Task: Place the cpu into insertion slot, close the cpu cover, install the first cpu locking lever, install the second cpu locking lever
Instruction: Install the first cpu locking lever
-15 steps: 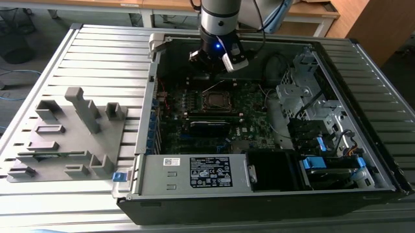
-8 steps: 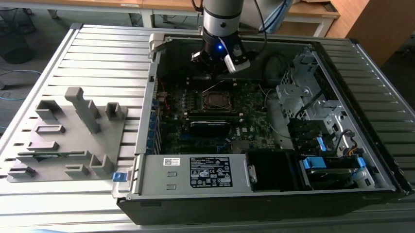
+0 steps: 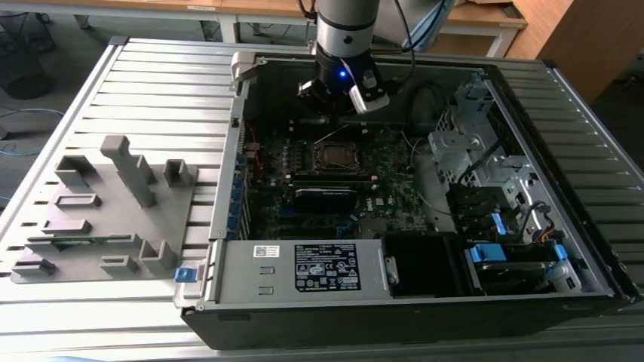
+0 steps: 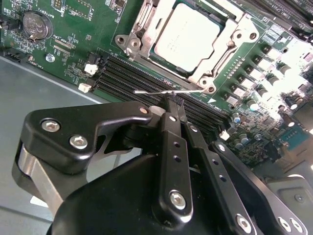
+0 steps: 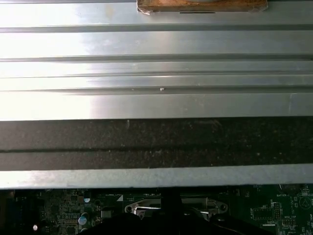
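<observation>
The cpu (image 4: 186, 36) lies flat in the insertion slot (image 3: 336, 154) on the green motherboard inside the open computer case. The silver cpu cover (image 4: 239, 39) lies down around the chip, framing its metal top. A thin wire locking lever (image 4: 146, 92) sticks out from the socket's corner over the memory slots. My gripper (image 4: 174, 101) is shut, with its black fingertips right at this lever and touching it. In the exterior view the gripper (image 3: 334, 105) hangs just behind the socket, near the case's far wall. In the first wrist view, the cover's edge (image 5: 146, 208) sits below the case wall.
Long black memory slots (image 4: 122, 73) lie between the gripper and the socket. A coin battery (image 4: 36, 24) sits on the board. A grey fixture plate with blocks (image 3: 101, 211) lies at the exterior view's left. The power supply (image 3: 302, 268) and drive cage (image 3: 483, 151) crowd the case.
</observation>
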`<state>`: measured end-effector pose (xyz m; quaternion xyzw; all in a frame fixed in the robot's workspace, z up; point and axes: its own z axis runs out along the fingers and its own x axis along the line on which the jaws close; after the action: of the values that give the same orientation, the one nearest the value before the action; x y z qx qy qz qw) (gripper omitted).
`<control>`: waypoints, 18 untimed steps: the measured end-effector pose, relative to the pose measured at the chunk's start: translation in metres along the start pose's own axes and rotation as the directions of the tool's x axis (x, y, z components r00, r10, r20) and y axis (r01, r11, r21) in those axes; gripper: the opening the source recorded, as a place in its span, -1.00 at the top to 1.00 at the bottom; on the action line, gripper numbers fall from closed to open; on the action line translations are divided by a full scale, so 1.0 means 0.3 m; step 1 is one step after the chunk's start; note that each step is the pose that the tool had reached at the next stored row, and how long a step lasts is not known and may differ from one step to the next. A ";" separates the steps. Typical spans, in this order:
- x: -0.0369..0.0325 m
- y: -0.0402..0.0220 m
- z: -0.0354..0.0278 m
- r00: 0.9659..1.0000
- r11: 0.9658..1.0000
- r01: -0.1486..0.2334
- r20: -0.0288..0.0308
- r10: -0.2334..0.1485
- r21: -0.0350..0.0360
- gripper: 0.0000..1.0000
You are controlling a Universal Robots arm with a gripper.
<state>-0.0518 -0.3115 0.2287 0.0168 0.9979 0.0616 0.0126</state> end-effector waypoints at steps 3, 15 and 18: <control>0.000 0.000 0.004 1.000 1.000 0.000 0.000 0.000 0.000 0.79; -0.010 -0.002 0.016 1.000 1.000 0.000 0.000 0.000 0.000 0.79; -0.014 -0.002 0.021 1.000 1.000 0.000 0.000 0.000 0.001 0.79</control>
<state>-0.0475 -0.3113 0.2225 0.0168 0.9979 0.0613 0.0126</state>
